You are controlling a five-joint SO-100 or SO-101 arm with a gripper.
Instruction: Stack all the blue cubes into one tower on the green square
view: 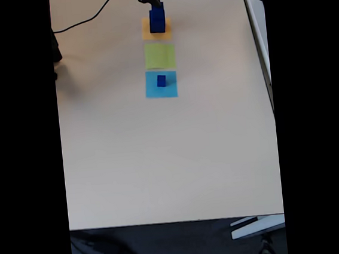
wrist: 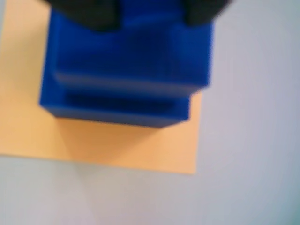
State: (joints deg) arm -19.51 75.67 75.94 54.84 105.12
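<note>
Your green square (view: 159, 55) lies bare between a blue stack (view: 157, 19) on the orange square (view: 147, 28) and a small cube (view: 161, 80); the counter (view: 160, 158) around is open.

Counts: 4 blue cubes, three stacked on the orange-yellow square (view: 145, 27), and a small cube (view: 161, 80) on the light-blue square (view: 154, 91). 3 paper squares, including the green square (view: 159, 55). 1 cable (view: 90, 17).
</note>
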